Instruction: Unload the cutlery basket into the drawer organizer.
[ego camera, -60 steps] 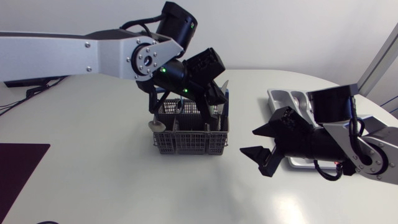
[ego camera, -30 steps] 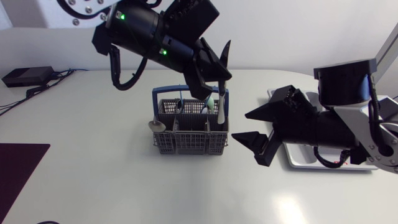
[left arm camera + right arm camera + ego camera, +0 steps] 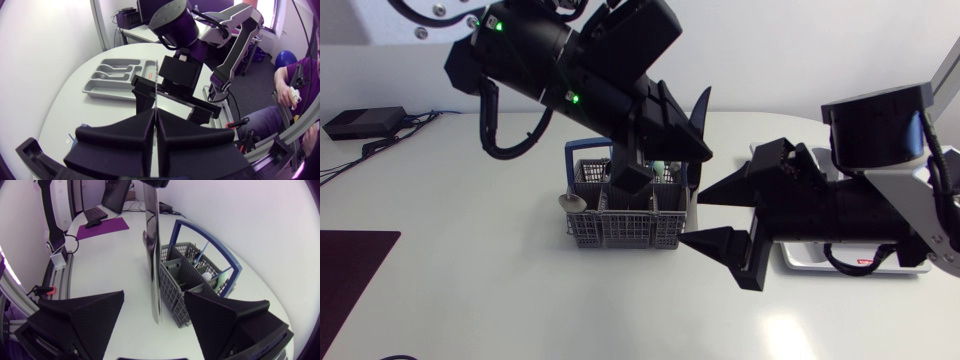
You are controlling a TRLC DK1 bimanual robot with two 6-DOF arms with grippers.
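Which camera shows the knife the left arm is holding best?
The right wrist view: the knife hangs upright at nearly full length between the fingers of the open right gripper. The left wrist view shows only its thin edge pinched in the left gripper. In the head view the left gripper hides its middle.

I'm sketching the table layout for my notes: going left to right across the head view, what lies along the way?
Dark purple mat → cutlery basket → right gripper → drawer organizer. The left gripper, shut on a knife, overlaps the basket in that view, so it is left out.
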